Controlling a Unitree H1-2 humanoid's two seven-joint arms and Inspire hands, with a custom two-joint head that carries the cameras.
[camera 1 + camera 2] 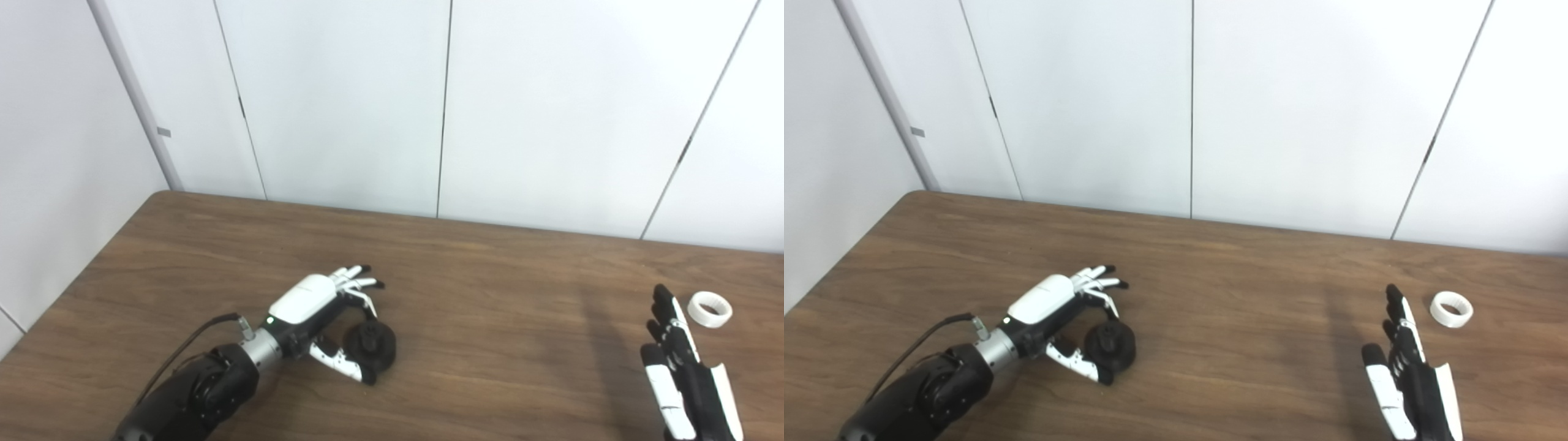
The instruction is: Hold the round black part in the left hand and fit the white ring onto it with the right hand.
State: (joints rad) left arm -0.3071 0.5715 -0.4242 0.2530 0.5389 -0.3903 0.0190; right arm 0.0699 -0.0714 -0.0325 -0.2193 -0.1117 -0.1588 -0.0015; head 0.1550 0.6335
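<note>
White shell and black fingertips mark the left hand [321,306], which reaches in from seven o'clock across the left half of the table. Its fingers [358,283] are spread and point toward two o'clock, arching above the surface, while the thumb [343,364] curves round low at five o'clock of the palm. Between thumb and fingers sits the round black part [370,345], resting on the wood at about four o'clock of the palm. The thumb tip touches the part's near edge; the index fingertip meets its far edge, so the part is held between thumb and index finger. A black cable [184,349] loops off the wrist toward eight o'clock.

The right hand [1409,367] rises from the bottom edge at five o'clock of the scene, held edge-on with fingers straight and close together, pointing toward twelve o'clock. It holds nothing and is open. The white ring [1451,309] lies flat on the table just beside the fingertips, at about four o'clock from them, apart from the hand, with its hole facing up.

The brown wooden table [490,294] runs the full width, and the two hands are well apart on it. Behind its far edge stand plain white wall panels [337,104].
</note>
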